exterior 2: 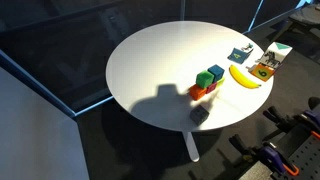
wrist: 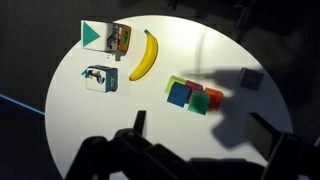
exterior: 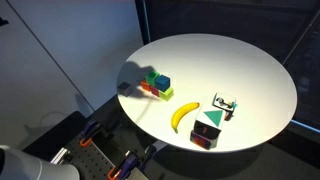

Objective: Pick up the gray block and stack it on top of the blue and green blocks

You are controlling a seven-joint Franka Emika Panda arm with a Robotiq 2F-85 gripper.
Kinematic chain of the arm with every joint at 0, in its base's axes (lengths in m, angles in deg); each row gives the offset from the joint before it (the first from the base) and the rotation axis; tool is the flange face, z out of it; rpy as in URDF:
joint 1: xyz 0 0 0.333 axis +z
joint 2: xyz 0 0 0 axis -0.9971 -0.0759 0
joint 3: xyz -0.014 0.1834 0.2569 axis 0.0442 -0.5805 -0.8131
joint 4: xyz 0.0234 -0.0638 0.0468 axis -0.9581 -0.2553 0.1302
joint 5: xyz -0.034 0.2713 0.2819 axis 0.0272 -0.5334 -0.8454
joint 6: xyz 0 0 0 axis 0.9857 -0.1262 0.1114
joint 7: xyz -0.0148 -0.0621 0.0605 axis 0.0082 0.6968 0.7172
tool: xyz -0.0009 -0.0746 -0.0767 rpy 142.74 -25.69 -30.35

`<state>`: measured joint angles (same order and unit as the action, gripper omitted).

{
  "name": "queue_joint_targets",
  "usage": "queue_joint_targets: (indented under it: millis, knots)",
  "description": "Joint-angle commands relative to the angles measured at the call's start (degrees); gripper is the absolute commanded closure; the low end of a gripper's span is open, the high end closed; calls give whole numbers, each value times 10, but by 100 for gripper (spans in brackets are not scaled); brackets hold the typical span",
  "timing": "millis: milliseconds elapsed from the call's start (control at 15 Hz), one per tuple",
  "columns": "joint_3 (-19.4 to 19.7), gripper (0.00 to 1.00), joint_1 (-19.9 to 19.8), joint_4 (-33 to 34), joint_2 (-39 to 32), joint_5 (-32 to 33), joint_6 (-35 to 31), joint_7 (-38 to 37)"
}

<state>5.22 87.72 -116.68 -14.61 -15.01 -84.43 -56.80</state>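
Fingers [wrist: 268, 135] wide, empty; gray blk [exterior 2: 199, 115] x1, green blk [exterior 2: 203, 80] x1, blue blk [exterior 2: 216, 73] x1, banana [wrist: 145, 55] x1.

Lab, round white table [exterior 2: 150, 60], orange clamps [exterior: 128, 162]

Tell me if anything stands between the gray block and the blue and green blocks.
Only the red block, sitting against the blue and green blocks on the side facing the gray block. Otherwise bare table separates them; a lifted carry should clear it.
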Motion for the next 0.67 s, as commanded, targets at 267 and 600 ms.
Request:
queue_joint_targets:
  millis: [267, 600]
  knots:
    - [9, 0, 11, 2, 0, 3, 2, -3]
    - [15, 0, 9, 15, -20, -3, 2, -1]
